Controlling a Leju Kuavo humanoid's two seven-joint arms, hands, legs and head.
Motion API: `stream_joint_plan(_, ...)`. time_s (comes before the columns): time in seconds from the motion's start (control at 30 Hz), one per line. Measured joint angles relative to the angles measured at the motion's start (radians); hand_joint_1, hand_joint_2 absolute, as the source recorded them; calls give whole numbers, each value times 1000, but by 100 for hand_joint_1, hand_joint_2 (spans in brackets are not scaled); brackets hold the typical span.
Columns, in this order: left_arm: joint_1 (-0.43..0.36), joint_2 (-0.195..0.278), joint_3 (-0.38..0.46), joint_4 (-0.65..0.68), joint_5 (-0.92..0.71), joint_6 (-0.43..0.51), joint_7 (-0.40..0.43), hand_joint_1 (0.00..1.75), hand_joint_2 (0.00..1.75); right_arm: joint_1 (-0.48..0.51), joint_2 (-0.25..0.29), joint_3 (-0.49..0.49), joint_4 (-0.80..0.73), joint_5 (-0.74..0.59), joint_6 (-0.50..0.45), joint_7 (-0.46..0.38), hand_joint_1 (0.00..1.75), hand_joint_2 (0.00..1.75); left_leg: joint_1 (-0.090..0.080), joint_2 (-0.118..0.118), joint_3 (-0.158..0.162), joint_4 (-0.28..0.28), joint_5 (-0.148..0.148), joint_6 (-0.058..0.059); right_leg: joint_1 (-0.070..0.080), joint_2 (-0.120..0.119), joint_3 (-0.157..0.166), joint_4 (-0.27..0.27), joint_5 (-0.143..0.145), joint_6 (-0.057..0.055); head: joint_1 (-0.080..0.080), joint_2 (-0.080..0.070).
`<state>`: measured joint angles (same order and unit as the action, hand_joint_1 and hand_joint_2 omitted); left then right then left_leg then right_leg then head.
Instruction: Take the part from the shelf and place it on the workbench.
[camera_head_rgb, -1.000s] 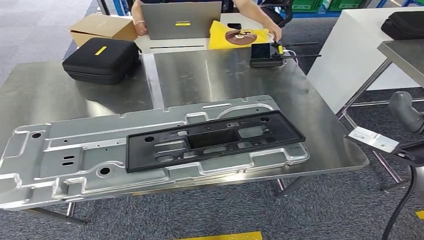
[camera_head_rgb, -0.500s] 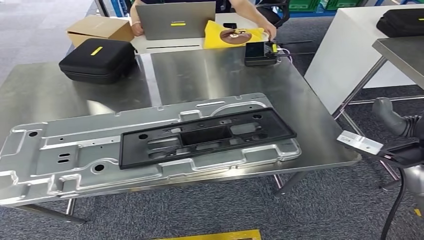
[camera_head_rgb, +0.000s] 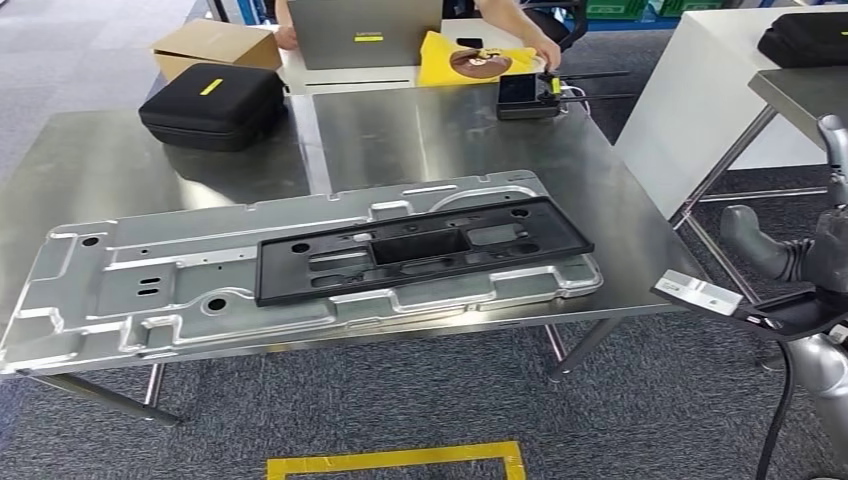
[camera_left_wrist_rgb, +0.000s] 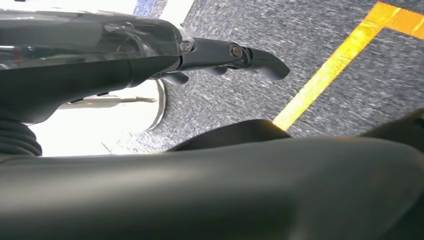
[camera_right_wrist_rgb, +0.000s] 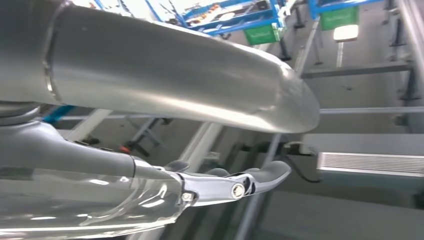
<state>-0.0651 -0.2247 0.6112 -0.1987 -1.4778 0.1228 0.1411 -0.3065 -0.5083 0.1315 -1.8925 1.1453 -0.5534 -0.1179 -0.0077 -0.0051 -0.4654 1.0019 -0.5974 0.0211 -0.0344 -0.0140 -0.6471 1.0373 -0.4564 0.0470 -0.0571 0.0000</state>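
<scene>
Markings, none readable

The laptop lid and the black case each carry a small yellow label, and the bracket near the table's right edge bears small print, all too small to read.

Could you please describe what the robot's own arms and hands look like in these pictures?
The right hand has a thick, rounded grey thumb and dark fingers, above a silver arm segment, with a black cable hanging alongside. Close up, the right wrist view shows polished silver shells and a shiny finger link with a screw. The left hand has dark grey fingers with round screw heads, beside a black ribbed cover.
</scene>
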Motion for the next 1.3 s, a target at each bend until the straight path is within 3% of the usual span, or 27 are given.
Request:
stream_joint_plan(0.07,2,0,0,0,0,0,2,0,0,14,4,4,0,7,-4,0,0,0,-1,3,-13,-1,19,12,-3,3,-5,0,2,13,0,0)
stream_joint_plan(0.1,2,-1,0,0,0,0,2,0,0,22,5,4,0,10,-8,1,0,0,0,5,-22,-4,31,20,-3,5,-12,12,-19,16,0,0)
stream_joint_plan(0.13,1,-1,1,0,0,0,3,0,0,30,6,4,0,12,-13,1,0,0,1,8,-34,-7,44,28,-2,7,-23,42,-59,16,1,0)
stream_joint_plan(0.2,1,-1,1,0,0,0,3,0,0,54,14,4,0,14,-25,2,0,0,-3,12,-62,-4,65,39,2,10,-48,155,-161,15,2,0)
stream_joint_plan(0.23,1,-1,1,0,1,0,4,0,0,71,21,3,0,15,-31,2,0,0,-6,13,-76,-3,75,43,3,10,-54,216,-192,15,2,0)
stream_joint_plan(0.27,2,-2,1,0,2,0,4,0,0,89,28,3,0,17,-38,1,0,0,-9,14,-90,0,84,45,4,10,-51,257,-199,15,2,0)
stream_joint_plan(0.3,2,-2,1,0,3,0,4,0,0,107,36,3,0,20,-45,1,0,0,-12,14,-104,3,91,45,5,10,-33,266,-184,14,2,0)
stream_joint_plan(0.33,2,-2,1,0,4,0,5,0,0,125,44,2,0,25,-53,0,0,0,-14,15,-116,8,98,45,5,10,1,239,-157,12,2,0)
stream_joint_plan(0.4,2,-2,2,0,4,0,5,0,0,162,61,-2,0,35,-74,-1,0,0,-18,15,-137,20,108,42,10,9,106,107,-122,4,2,0)
stream_joint_plan(0.47,2,-3,3,0,5,0,5,0,0,198,78,-11,-1,43,-98,0,0,0,-20,14,-149,31,117,35,16,7,186,-10,-130,-4,2,0)
stream_joint_plan(0.5,2,-3,4,0,5,0,5,0,0,216,88,-18,-1,44,-108,0,0,0,-21,14,-152,34,123,30,19,7,200,-35,-137,-6,1,0)
stream_joint_plan(0.57,4,-3,7,0,6,0,7,0,0,251,109,-33,1,36,-120,-1,0,0,-22,13,-162,38,127,17,15,5,193,-45,-134,-15,1,0)
stream_joint_plan(0.6,5,-3,9,0,6,0,8,0,0,269,123,-41,3,27,-122,-5,0,0,-21,11,-169,49,108,10,12,3,183,-47,-128,-24,0,0)
stream_joint_plan(0.63,6,-2,10,0,6,0,8,0,0,286,136,-49,5,17,-122,-10,0,0,-19,10,-178,74,73,1,8,1,171,-49,-119,-32,0,0)
stream_joint_plan(0.7,6,-2,13,0,6,0,9,0,0,321,163,-66,11,1,-123,-23,0,0,-7,8,-198,173,-25,-15,6,-1,142,-48,-99,-40,0,0)
stream_joint_plan(0.73,7,-2,14,0,6,0,9,0,0,336,176,-73,16,-4,-122,-28,0,0,-2,8,-207,232,-58,-21,6,-2,128,-46,-90,-40,0,0)
stream_joint_plan(0.77,7,-2,15,0,7,0,9,0,0,352,190,-80,22,-11,-117,-32,0,0,2,8,-209,280,-64,-25,6,-2,113,-45,-81,-39,0,0)
stream_joint_plan(0.8,7,-2,16,0,7,1,9,0,0,368,205,-86,32,-22,-107,-35,0,0,5,8,-202,305,-46,-28,6,-3,99,-43,-72,-37,0,0)
stream_joint_plan(0.83,7,-2,17,0,8,1,8,0,0,384,219,-93,46,-37,-89,-34,0,0,8,8,-180,295,-11,-29,6,-4,88,-41,-65,-35,0,0)
stream_joint_plan(0.9,7,-2,20,0,9,3,8,0,0,414,248,-109,90,-81,-29,-25,0,0,10,7,-91,181,42,-26,6,-5,73,-40,-51,-28,0,0)
stream_joint_plan(0.97,6,-2,23,0,9,5,8,0,0,431,275,-128,169,-132,50,-16,0,0,8,3,5,35,31,-15,8,-4,67,-39,-38,-16,0,0)
stream_joint_plan(1.03,3,-2,25,0,7,6,8,0,0,435,301,-152,290,-179,116,-18,0,0,5,1,37,-28,7,-1,10,-4,61,-38,-25,-2,0,0)
stream_joint_plan(1.1,2,-2,26,0,1,6,9,0,87,420,327,-179,457,-198,146,-22,0,0,8,4,28,-37,8,14,9,-2,48,-28,-30,10,0,0)
stream_joint_plan(1.17,4,-2,25,0,-9,6,9,0,175,383,351,-212,676,-199,145,-22,0,0,9,7,15,-41,20,30,8,1,18,38,-82,15,1,0)
stream_joint_plan(1.23,7,-2,23,0,-19,5,10,0,175,344,376,-251,924,-200,137,-15,0,0,1,9,1,-38,30,40,9,3,-29,171,-156,15,1,0)
stream_joint_plan(1.3,9,-2,20,0,-29,5,10,0,175,322,399,-282,1132,-198,144,20,0,87,-8,9,-9,-34,36,43,11,3,-43,245,-180,13,1,0)
